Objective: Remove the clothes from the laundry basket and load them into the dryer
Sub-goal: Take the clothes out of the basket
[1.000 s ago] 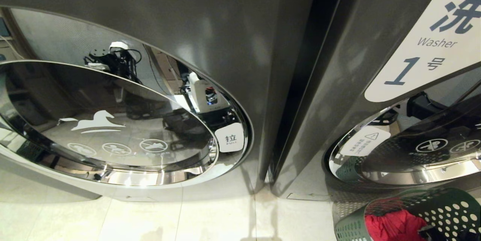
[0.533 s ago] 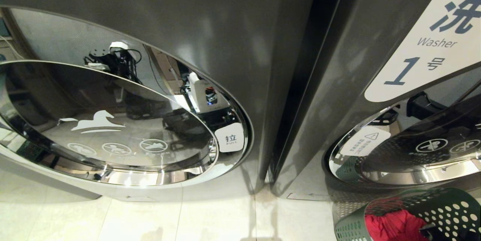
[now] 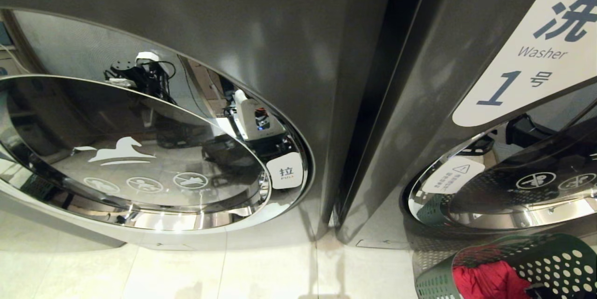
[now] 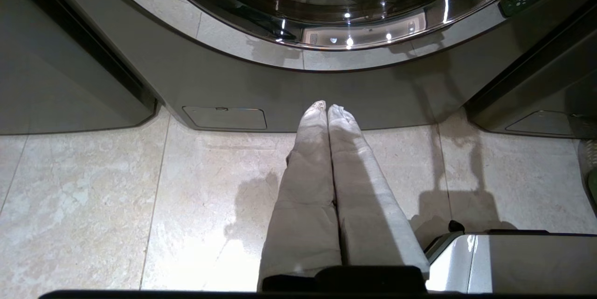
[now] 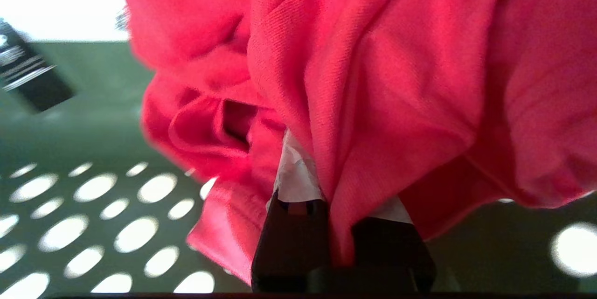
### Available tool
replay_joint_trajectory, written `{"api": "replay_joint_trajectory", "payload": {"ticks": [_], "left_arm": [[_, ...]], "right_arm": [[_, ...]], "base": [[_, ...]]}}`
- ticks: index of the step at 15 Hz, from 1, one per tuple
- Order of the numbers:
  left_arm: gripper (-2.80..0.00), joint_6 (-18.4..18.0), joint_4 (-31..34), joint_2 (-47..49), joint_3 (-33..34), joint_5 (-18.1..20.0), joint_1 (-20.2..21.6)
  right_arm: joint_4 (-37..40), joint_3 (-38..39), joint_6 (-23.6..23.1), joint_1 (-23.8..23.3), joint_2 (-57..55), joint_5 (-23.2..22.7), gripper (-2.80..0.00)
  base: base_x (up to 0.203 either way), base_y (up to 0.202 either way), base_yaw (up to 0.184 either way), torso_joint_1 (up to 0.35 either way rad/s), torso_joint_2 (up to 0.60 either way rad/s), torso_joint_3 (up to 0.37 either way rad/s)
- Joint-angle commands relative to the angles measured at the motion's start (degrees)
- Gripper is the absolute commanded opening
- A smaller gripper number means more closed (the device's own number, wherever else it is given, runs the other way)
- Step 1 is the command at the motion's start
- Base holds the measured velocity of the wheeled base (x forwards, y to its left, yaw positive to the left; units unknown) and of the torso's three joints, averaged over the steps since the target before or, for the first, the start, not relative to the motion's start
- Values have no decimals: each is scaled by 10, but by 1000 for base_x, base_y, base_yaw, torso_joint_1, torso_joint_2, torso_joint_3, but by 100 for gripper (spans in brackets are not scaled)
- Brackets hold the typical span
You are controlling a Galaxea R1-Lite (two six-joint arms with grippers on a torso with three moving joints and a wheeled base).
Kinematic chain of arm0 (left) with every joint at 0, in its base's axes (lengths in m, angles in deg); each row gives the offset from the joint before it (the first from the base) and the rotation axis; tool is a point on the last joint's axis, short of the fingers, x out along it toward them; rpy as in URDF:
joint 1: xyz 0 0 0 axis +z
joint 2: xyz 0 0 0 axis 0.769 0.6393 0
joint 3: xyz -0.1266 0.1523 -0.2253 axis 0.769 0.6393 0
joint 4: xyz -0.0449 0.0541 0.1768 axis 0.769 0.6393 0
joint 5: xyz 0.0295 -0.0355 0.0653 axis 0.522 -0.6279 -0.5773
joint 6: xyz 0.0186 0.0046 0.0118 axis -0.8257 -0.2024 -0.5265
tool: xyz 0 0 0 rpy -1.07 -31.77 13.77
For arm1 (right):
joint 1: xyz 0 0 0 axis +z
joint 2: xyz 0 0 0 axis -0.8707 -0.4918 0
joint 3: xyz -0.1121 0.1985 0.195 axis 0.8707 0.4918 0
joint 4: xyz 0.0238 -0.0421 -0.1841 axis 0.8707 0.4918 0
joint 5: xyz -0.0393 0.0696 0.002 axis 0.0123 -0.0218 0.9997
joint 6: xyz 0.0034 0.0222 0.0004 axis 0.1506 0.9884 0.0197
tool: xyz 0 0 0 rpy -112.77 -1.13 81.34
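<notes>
Right gripper (image 5: pixel 326 187): down inside the laundry basket (image 5: pixel 93 224), its jaws clamped together on a fold of the red garment (image 5: pixel 373 79); the cloth bunches over the white finger pads (image 5: pixel 294 182) and hides most of them.
Red garment: crumpled in the basket, touching the holed green wall; in the head view it shows at the bottom right corner (image 3: pixel 485 280).
Laundry basket: on the floor in front of the machine marked "1" (image 3: pixel 466 56), tilted, its rim towards the robot (image 3: pixel 536 257).
Dark object: something black with pale stripes lies against the basket wall (image 5: pixel 28 79); what it is I cannot tell.
Dryer (image 3: pixel 210 33): left of machine "1", its round glass door (image 3: pixel 135 159) closed, with a white pull label (image 3: pixel 285 171) at the rim.
Left gripper (image 4: pixel 329 112): parked low above the floor tiles (image 4: pixel 93 196), pointing at the dryer's base, white fingers (image 4: pixel 308 173) pressed together and holding nothing.
</notes>
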Motion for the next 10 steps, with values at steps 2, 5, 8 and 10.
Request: {"api": "replay_joint_trajectory", "payload": {"ticks": [2,5,8,10], "left_arm": [[-280,0,1,0,0,0,0],[-280,0,1,0,0,0,0],[-280,0,1,0,1,0,0],[-280,0,1,0,0,0,0]], "right_arm": [[51,31,-4,-13,57,-2,-280],[130,77,-3,-17,164,-4,-280],[164,209,16,-21,281,-8,-280],[169,308,48,-22,375,-29,-280]], "base": [[0,0,0,0,0,0],[0,0,0,0,0,0],[0,0,0,0,0,0],[0,0,0,0,0,0]]}}
